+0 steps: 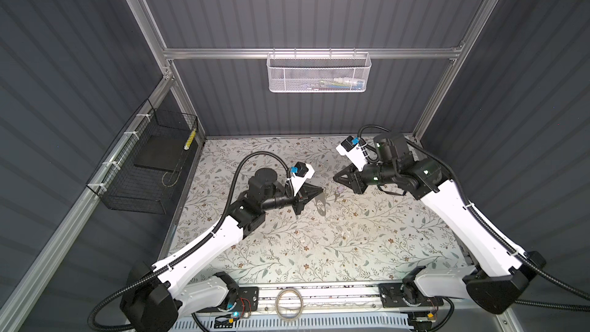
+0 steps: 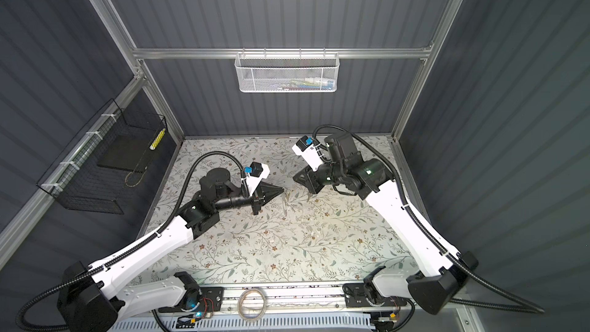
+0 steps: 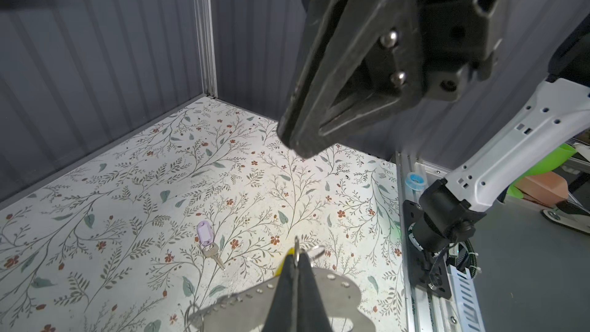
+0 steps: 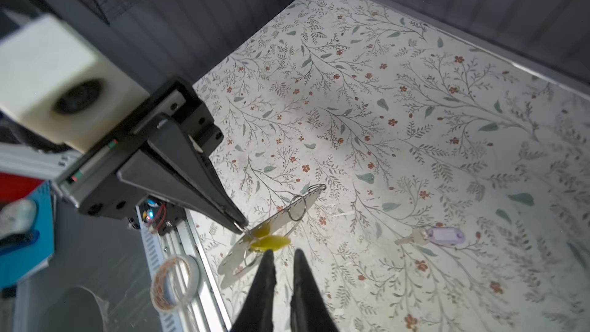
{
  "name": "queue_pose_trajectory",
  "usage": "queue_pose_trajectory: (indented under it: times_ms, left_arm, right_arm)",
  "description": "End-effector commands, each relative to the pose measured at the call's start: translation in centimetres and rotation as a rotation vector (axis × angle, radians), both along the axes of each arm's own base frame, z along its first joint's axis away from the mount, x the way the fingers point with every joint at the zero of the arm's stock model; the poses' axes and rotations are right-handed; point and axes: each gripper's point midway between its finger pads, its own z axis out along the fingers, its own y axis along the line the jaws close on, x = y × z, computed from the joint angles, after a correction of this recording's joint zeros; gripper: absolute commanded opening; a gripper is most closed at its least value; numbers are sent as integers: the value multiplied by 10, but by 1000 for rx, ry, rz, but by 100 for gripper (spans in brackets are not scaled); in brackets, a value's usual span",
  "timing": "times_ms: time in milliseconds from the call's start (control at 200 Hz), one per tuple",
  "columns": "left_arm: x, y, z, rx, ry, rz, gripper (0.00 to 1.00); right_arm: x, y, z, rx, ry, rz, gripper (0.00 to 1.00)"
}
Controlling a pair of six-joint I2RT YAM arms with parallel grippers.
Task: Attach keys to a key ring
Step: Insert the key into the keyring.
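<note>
The right hand [image 4: 284, 252] is closest to its wrist camera. Its dark fingertips stand a narrow gap apart with nothing between them, and they point at the yellow key [image 4: 271, 241] just beyond.

That key's smooth plastic head hangs at the near end of the key ring [image 4: 287, 215]. The key ring shows as a flat pale metal plate with small holes, carrying thin wire split rings. It appears to hang clear of the surface [image 4: 415, 122], with its shadow underneath.

The left hand [image 4: 241, 223] is clamped tight on a wire loop at that same end. I cannot tell whether this loop belongs to the plate or to the yellow key.

Farther off, the lilac key [image 4: 440, 236] lies flat and alone on the surface. In a top view it sits at about 3 o'clock from the left fingertips, and the right hand is at about 1 o'clock from them.

- **Key ring:** The whole assembly looks light. The plate is probably stiff, while the wire is springy and slick, so it is likely to swing or twist when nudged.
- **Lilac key:** It is best taken across the thicker plastic head, not the thin blade, which lies low against the surface and would probably slip.
- **Split ring:** It should be steadied near the coil's end.
</note>
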Motion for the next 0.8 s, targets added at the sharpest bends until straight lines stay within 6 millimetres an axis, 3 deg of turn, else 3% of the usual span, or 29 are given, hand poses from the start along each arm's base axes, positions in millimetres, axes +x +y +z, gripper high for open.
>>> queue_pose_trajectory:
  times_ms: [0, 130, 320, 350, 575, 795]
  left_arm:
    - [0, 6, 36, -149, -109, 35, 0]
    - [0, 6, 24, -186, -105, 38, 0]
    - [-1, 5, 12, -256, -68, 28, 0]
    - [-2, 4, 11, -259, -62, 24, 0]
    - [0, 2, 8, -258, -32, 18, 0]
    - [2, 4, 9, -257, -27, 42, 0]
  right_arm:
    - [18, 4, 11, 103, -66, -127, 23]
    - [18, 2, -5, 140, -57, -192, 30]
    - [12, 9, -23, 202, -48, -230, 29]
    - [6, 6, -14, 228, -67, -227, 29]
    - [-9, 20, -30, 223, -29, -194, 23]
    - [-16, 22, -30, 206, -51, -208, 24]
